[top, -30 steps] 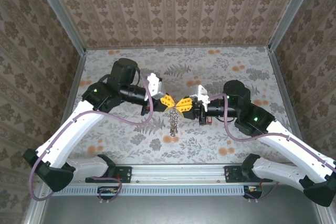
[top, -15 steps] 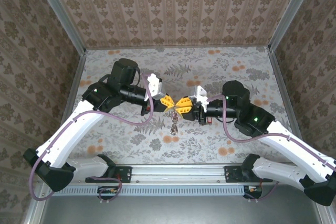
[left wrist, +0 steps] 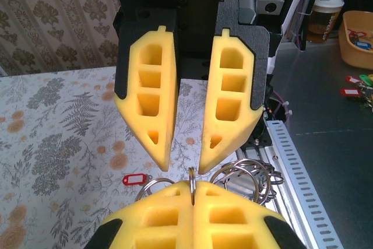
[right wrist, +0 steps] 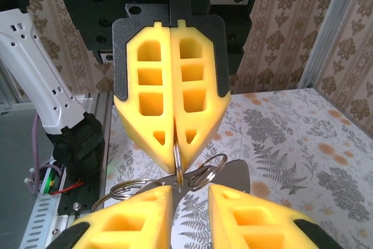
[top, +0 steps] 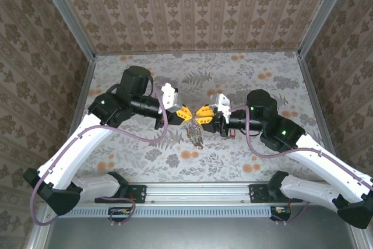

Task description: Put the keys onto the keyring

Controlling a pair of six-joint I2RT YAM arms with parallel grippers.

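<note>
Over the middle of the flowered surface, I saw the left end effector pressed fully shut on one thin metal loop of the keyring, the rest of the bunch hanging just below the yellow fingertips. Tip to tip with it, the right end effector stood a little way open, gripping nothing, with that same loop running down between its two fingers. From the left wrist I could see a small red-headed key lying on the surface below.
</note>
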